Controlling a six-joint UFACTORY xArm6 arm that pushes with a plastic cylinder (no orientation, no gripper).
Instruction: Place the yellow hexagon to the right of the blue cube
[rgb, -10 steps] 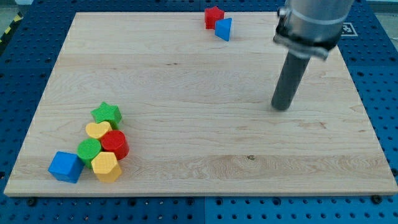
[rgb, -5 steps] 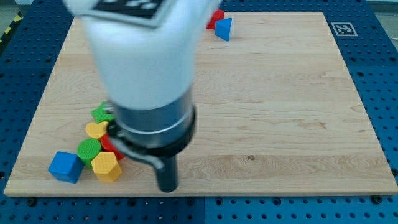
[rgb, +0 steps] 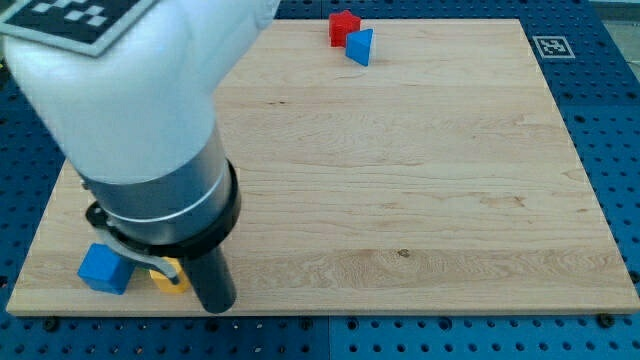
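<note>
The blue cube (rgb: 104, 269) sits near the board's bottom left corner. Only part of the yellow hexagon (rgb: 168, 276) shows just to its right, the rest hidden behind the arm. My tip (rgb: 216, 306) is at the board's bottom edge, just right of the yellow hexagon and close against it; I cannot tell whether they touch. The arm's large body covers the left part of the board and hides the other blocks that lay above the hexagon.
A red block (rgb: 343, 27) and a blue triangular block (rgb: 361, 46) touch each other at the view's top centre. The wooden board (rgb: 420, 200) lies on a blue perforated table. A marker tag (rgb: 552, 47) sits at the top right.
The arm swept from the right of the board to the bottom left. The tip now stands beside the yellow hexagon. The arm now hides the green, red and yellow heart blocks.
</note>
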